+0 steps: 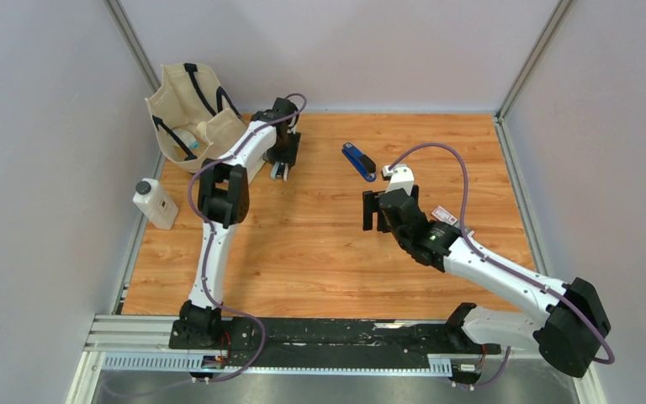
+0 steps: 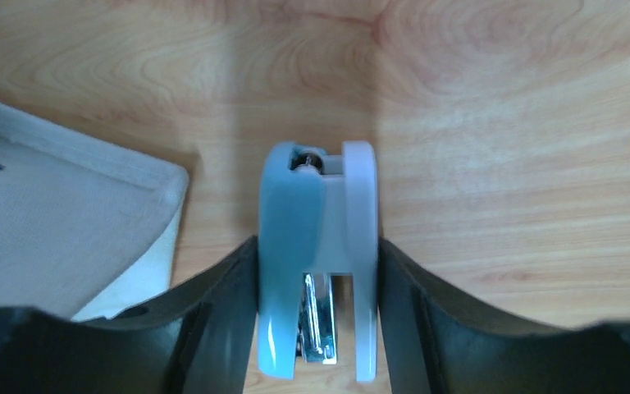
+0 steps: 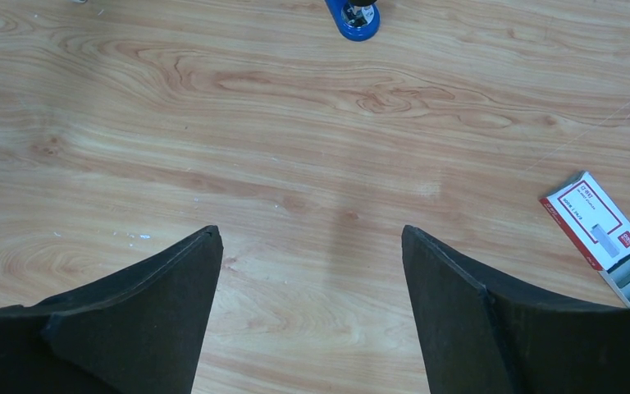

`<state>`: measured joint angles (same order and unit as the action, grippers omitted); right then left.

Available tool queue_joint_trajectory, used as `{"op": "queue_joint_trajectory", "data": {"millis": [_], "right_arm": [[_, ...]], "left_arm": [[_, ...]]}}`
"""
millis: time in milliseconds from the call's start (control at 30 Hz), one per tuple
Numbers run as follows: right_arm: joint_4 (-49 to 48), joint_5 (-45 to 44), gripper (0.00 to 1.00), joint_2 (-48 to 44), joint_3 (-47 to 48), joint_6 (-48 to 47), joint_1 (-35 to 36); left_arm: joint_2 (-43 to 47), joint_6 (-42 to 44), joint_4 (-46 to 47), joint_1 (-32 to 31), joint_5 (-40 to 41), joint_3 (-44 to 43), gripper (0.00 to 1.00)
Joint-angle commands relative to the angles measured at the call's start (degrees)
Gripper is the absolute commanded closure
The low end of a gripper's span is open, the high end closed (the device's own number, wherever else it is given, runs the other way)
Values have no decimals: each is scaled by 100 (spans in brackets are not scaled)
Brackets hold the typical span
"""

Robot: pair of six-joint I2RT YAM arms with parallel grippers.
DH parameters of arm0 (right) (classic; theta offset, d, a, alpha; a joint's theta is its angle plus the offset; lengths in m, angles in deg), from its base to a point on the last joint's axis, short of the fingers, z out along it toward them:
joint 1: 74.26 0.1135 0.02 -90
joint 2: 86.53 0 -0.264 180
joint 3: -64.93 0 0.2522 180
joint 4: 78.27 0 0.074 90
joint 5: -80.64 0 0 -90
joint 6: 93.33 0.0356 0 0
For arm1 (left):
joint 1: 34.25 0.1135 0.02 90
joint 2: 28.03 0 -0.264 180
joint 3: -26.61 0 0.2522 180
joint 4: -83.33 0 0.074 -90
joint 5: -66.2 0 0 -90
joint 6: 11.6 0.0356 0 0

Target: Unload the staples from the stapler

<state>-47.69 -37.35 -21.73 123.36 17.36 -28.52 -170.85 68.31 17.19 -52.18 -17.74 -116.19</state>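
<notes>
The small light grey stapler [image 2: 316, 222] sits between my left gripper's [image 2: 318, 246] two fingers, which are shut on its sides just above the wooden table. A shiny metal magazine [image 2: 318, 324] shows in the stapler's open slot; I cannot make out separate staples. In the top view the left gripper [image 1: 282, 160] is at the back left with the stapler [image 1: 279, 172] under it, beside the bag. My right gripper [image 1: 376, 210] is open and empty over the table's middle; its fingers [image 3: 172, 312] stand wide apart over bare wood.
A beige cloth bag [image 1: 189, 114] stands at the back left, its edge close to the stapler [image 2: 57, 230]. A white bottle [image 1: 155, 203] is at the left edge. A dark blue stapler [image 1: 358, 161] lies at the back middle. A red-and-white box [image 3: 603, 226] lies right of the right gripper.
</notes>
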Motion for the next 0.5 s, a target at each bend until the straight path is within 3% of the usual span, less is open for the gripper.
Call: {"op": "queue_joint_trajectory", "data": {"millis": [0, 233, 467], "right_arm": [[-258, -102, 17, 16, 104, -47, 41], [-232, 13, 23, -63, 69, 67, 23], [-109, 92, 21, -274, 7, 172, 41]], "left_arm": [[438, 33, 60, 18, 26, 772, 41], [1431, 95, 729, -26, -96, 2416, 53], [2512, 182, 1071, -228, -105, 4032, 54]]}}
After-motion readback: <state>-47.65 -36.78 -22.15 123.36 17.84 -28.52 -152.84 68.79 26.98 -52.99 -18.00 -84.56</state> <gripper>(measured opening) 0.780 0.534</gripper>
